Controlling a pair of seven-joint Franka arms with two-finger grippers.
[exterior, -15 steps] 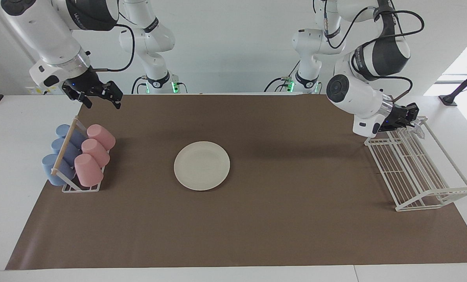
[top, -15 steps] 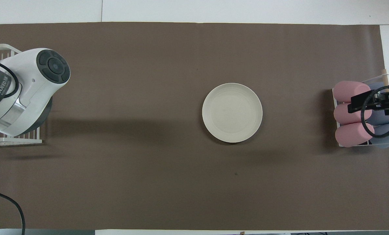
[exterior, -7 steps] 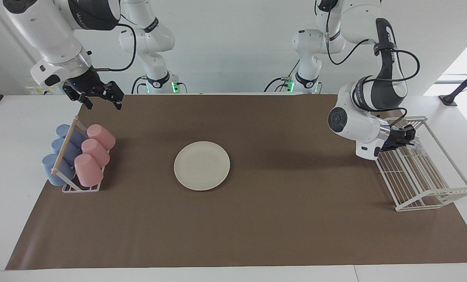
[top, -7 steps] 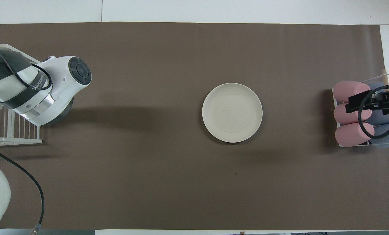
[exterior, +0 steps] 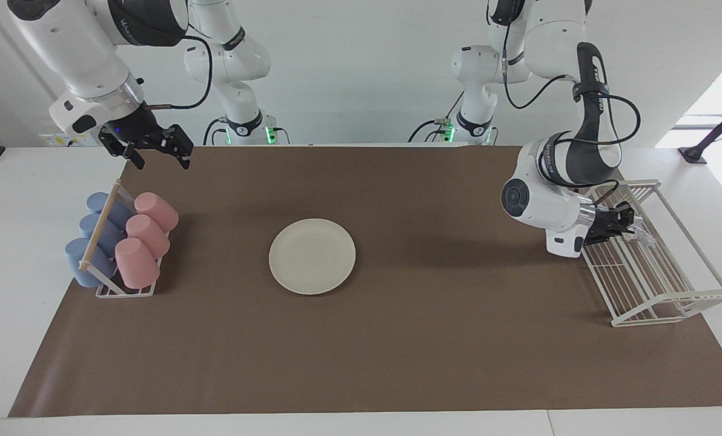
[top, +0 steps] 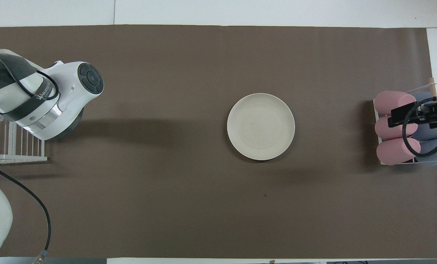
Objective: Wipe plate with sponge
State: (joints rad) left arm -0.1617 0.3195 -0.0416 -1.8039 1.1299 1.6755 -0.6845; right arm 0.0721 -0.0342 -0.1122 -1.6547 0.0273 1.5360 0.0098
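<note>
The cream-white plate [exterior: 312, 256] [top: 260, 126] lies flat in the middle of the brown mat, with nothing on it. The silvery sponge [exterior: 640, 237] is inside the white wire rack [exterior: 658, 284], right at the tip of my left gripper [exterior: 627, 221], which is high up at the rack. In the overhead view the left arm's wrist covers that gripper. My right gripper [exterior: 160, 156] [top: 420, 115] hangs open and holds nothing, up in the air over the cup rack [exterior: 122, 242]. Both grippers are well away from the plate.
The wire rack [top: 17, 157] stands at the left arm's end of the mat. At the right arm's end, pink cups [top: 394, 128] and blue cups [exterior: 97, 233] lie in a small rack with a wooden bar.
My left arm has swung down and brought the sponge from above the wire rack's end into the rack. The right gripper has barely shifted. The plate has not moved.
</note>
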